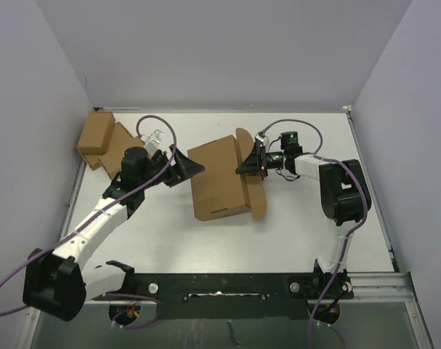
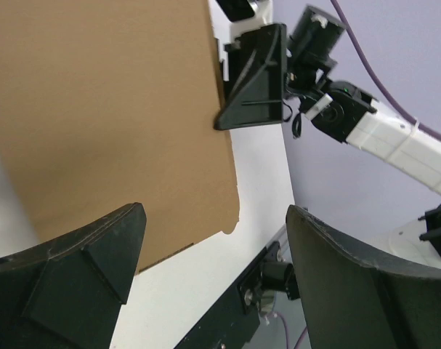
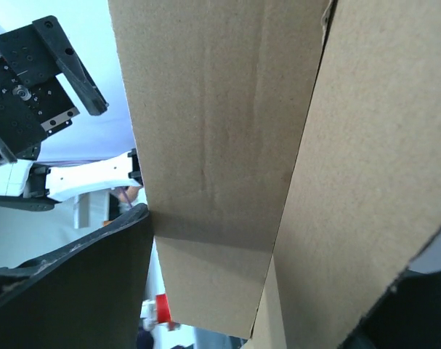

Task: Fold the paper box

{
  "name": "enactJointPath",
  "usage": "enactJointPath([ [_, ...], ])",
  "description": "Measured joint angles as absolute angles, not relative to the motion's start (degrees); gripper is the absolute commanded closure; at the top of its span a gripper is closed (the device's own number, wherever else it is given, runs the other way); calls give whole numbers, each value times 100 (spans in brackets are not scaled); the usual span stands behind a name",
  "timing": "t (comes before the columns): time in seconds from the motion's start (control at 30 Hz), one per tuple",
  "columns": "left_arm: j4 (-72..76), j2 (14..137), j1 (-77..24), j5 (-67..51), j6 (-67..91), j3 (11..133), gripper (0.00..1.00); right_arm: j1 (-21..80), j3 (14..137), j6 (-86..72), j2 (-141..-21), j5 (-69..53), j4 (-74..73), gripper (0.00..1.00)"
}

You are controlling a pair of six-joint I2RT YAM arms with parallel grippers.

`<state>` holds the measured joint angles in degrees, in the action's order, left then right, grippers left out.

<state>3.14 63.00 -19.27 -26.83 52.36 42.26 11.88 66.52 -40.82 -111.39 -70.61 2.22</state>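
The paper box is a brown cardboard box lying mid-table, its right-hand flaps folded upward. My right gripper is shut on that raised right wall. In the right wrist view the cardboard fills the gap between the jaws, and the left finger presses against it. My left gripper is open at the box's left edge. In the left wrist view its fingers stand wide apart with nothing between them, and the cardboard lies just beyond the tips.
Two smaller brown boxes sit at the far left by the wall. A black rail runs along the near edge. Walls enclose the back and both sides.
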Motion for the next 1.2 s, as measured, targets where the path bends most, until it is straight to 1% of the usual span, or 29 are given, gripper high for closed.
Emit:
enactJointPath([
  [0.07, 364, 6866, -2130, -2810, 5192, 4525, 36, 1203, 6652, -4211, -11338, -7185, 276, 52],
  [0.13, 362, 7417, -2344, -2926, 5113, 4895, 40, 1210, 6654, -4250, -11504, -7286, 279, 51],
  [0.27, 322, 8503, -2707, -3076, 4906, 5739, 46, 1197, 6775, -4075, -11705, -7397, -84, 39],
  [0.33, 307, 8986, -2829, -3116, 4834, 6099, 48, 1192, 6888, -3850, -11749, -7402, -370, 33],
  [0.43, 211, 9620, -2930, -3168, 4731, 6479, 49, 1166, 7024, -3291, -11764, -7168, -801, 28],
  [0.6, -27, 10206, -2947, -3173, 4663, 6595, 50, 1157, 7135, -2335, -11780, -6711, -1612, 16],
  [0.67, -117, 10328, -2947, -3173, 4626, 6595, 50, 1155, 7177, -1997, -11780, -6523, -1916, 13],
  [0.77, -185, 10460, -2947, -3175, 4582, 6641, 50, 1155, 7231, -1546, -11762, -6219, -2296, 10],
  [0.93, -283, 10624, -2952, -3175, 4480, 6814, 50, 1076, 7236, -906, -11539, -5680, -2775, 10],
  [1.2, -401, 10796, -2952, -3181, 4370, 6982, 51, 974, 7089, -381, -10969, -5096, -2919, 9],
])
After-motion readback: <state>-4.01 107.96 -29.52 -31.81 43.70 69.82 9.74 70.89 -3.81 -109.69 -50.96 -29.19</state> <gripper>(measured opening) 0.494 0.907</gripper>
